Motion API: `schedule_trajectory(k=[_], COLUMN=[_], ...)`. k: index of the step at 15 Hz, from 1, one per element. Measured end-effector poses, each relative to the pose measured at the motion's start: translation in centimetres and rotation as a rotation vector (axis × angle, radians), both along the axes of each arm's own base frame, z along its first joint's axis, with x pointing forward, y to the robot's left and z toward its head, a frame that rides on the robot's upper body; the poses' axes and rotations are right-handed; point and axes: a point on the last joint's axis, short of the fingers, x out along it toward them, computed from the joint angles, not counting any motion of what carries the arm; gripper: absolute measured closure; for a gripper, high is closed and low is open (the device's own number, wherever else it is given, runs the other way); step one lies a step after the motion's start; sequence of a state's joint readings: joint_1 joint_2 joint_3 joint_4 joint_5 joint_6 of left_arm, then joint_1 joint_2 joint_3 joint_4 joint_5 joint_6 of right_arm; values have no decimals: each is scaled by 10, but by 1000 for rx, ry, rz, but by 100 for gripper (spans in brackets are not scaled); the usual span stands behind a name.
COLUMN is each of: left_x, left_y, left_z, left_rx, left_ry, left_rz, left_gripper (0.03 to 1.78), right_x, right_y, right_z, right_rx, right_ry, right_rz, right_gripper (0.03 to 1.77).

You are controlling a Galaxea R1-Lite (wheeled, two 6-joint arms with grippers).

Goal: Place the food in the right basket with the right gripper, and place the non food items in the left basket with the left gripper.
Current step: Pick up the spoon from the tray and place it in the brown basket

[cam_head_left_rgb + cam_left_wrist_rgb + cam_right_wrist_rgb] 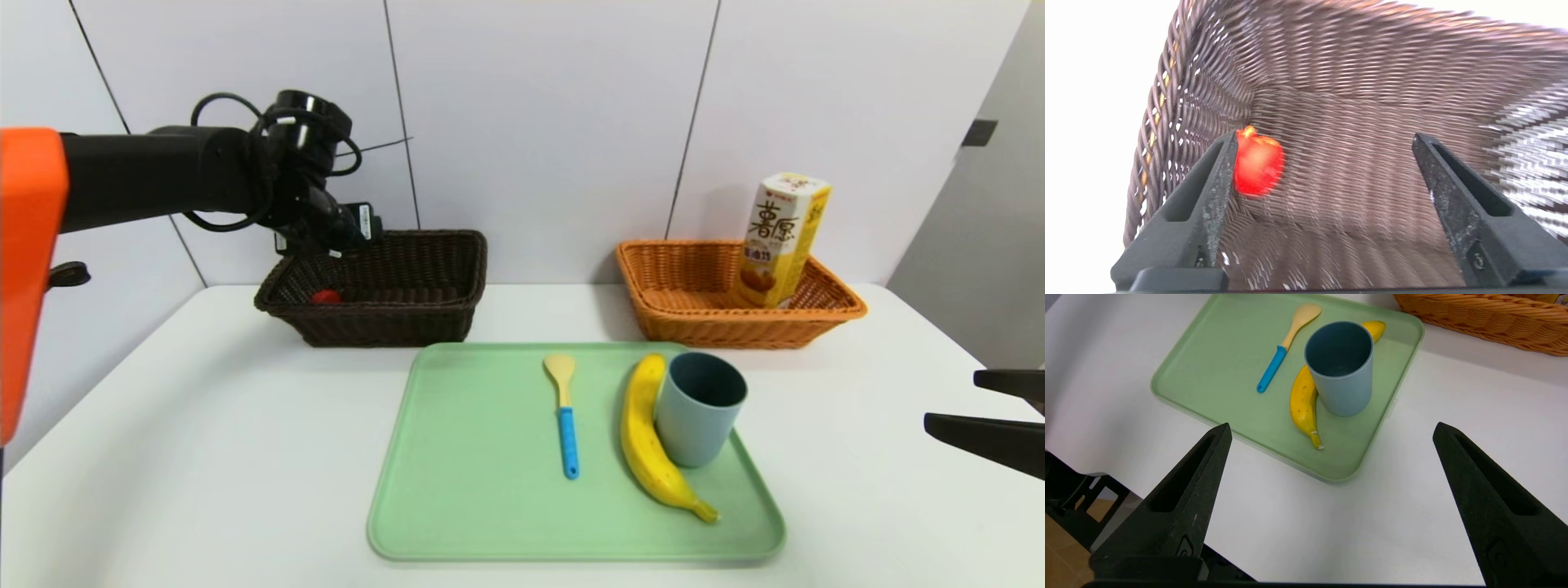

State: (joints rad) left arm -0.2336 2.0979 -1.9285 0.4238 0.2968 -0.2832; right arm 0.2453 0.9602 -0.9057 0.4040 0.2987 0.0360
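My left gripper hangs open over the left end of the dark brown left basket. The red duck lies free on the basket floor, close to one finger. The white-and-yellow snack box stands inside the orange right basket. On the green tray lie the yellow-and-blue spoon, the banana and the grey-blue cup, which stands against the banana. My right gripper hovers open over bare table at the near right.
The white table ends at a white panelled wall behind both baskets. A dark frame shows past the table's front edge in the right wrist view.
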Motion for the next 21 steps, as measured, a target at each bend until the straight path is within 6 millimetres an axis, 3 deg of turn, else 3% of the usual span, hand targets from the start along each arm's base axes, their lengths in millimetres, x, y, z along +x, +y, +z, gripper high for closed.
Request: schedule_trajectory(k=[5, 10, 14, 21], left_x=[-64, -127, -155, -162], left_y=[-46, -101, -140, -202], left_z=[46, 56, 38, -20], left_rx=[-74, -211, -203, -26], left_ry=[-28, 73, 151, 220], left_rz=[-120, -205, -281, -310], left_gripper=[20, 16, 14, 12], right_x=[0, 0, -3, -8], right_y=[0, 0, -1, -2], right_z=[0, -1, -3, -2], right_rx=[1, 1, 1, 4], right_ry=[2, 3, 5, -12], right_rz=[1, 1, -1, -4], right_gripper=[10, 10, 10, 10])
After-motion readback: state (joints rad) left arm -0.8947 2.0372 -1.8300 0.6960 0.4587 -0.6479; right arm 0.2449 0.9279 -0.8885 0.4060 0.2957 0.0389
